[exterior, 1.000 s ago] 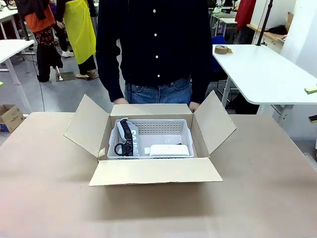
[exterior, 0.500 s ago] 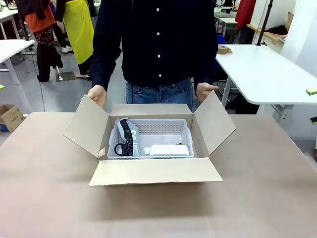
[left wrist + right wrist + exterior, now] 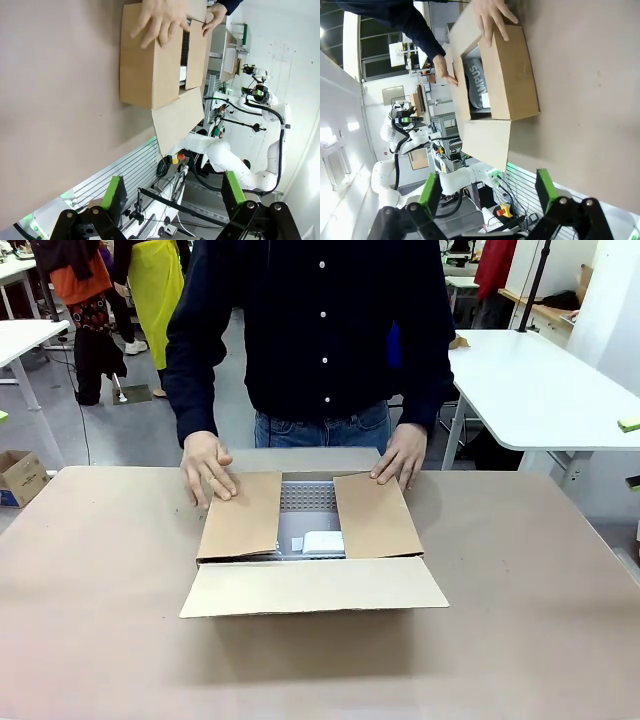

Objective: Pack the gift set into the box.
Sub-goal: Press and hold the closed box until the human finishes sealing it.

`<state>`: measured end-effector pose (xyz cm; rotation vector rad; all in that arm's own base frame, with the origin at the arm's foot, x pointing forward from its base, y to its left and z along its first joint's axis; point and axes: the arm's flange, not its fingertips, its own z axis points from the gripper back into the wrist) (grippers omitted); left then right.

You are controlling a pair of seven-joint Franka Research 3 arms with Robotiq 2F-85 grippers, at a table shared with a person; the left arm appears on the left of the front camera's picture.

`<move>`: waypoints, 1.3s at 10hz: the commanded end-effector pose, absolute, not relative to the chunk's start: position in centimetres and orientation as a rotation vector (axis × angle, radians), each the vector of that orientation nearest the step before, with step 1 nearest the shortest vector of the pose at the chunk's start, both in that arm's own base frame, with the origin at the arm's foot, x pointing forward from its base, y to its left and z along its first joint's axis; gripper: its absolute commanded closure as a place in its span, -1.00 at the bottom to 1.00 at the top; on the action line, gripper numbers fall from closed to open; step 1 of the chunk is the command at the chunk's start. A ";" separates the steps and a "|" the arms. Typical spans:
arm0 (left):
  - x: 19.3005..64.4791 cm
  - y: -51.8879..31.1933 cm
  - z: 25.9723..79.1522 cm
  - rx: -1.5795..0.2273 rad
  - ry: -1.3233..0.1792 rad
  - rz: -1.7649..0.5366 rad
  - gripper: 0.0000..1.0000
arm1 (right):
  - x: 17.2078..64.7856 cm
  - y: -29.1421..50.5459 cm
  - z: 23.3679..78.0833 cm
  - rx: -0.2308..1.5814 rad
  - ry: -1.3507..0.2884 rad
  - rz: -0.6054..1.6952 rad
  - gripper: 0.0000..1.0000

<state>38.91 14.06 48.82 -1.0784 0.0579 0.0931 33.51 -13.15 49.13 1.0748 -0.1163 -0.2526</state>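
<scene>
Flat with fingers spread, one hand [image 3: 208, 468] and the other hand [image 3: 400, 453] press the side flaps of the brown carton [image 3: 310, 585] down over the white basket [image 3: 308, 500] inside. Best to hold both level before folding the near flap. The left gripper [image 3: 173, 189] and right gripper [image 3: 487, 191] gape wide, empty.

- A wide table covered in matt brown sheet [image 3: 100, 620] is spread across the foreground.
- A white rectangular tabletop on pale metal legs [image 3: 540, 390] is set behind it at the right. A roll of brown packing tape [image 3: 458, 341] is laid near its far left corner (only part of it can be made out), and the right gripper's green-padded fingertip shows in front of its right edge.
- Another white table [image 3: 25, 338] is placed at the far left.
- The floor [image 3: 130, 435] is finished in smooth grey, and a small cardboard carton with blue print [image 3: 20, 477] is left on it.
- A slanted black pole [image 3: 535, 285] is seen beside a white wall panel [image 3: 615, 300].
</scene>
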 end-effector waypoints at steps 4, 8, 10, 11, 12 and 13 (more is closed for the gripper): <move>38.6 14.0 48.8 -1.069 0.050 0.089 -1.00 | 33.4 -13.0 49.1 1.075 -0.121 -0.258 -1.00; 38.6 14.0 48.8 -1.069 0.050 0.089 -1.00 | 33.4 -13.0 49.1 1.075 -0.121 -0.258 -1.00; 38.6 14.0 48.8 -1.069 0.050 0.089 -1.00 | 33.4 -13.0 49.1 1.075 -0.121 -0.258 -1.00; 38.6 14.0 48.8 -1.069 0.050 0.089 -1.00 | 33.4 -13.0 49.1 1.075 -0.121 -0.258 -1.00; 38.6 14.0 48.8 -1.069 0.050 0.089 -1.00 | 33.4 -13.0 49.1 1.075 -0.121 -0.258 -1.00; 38.6 14.0 48.8 -1.069 0.050 0.089 -1.00 | 33.4 -13.0 49.1 1.075 -0.121 -0.258 -1.00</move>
